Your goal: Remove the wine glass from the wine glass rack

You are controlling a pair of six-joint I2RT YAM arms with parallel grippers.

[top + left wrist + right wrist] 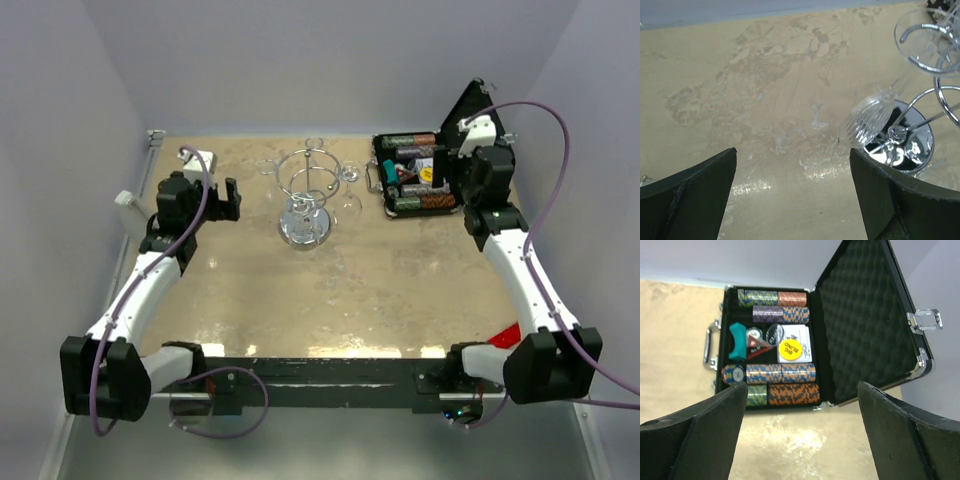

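The chrome wine glass rack (305, 190) stands at the back middle of the table on its round mirror base (912, 145). A clear wine glass (871, 119) with a ribbed bowl hangs upside down and tilted from a loop of the rack, its foot (926, 42) held in the top ring. In the top view glasses show at the rack's left (268, 166) and right (348, 188). My left gripper (232, 200) is open and empty, left of the rack; in the left wrist view (792, 200) the glass bowl sits just beyond its right fingertip (880, 185). My right gripper (463, 185) is open and empty.
An open black case (415, 172) of poker chips (782, 374) lies at the back right, its foam-lined lid (862, 320) raised, directly ahead of the right gripper (802, 440). Walls close the table on the left, back and right.
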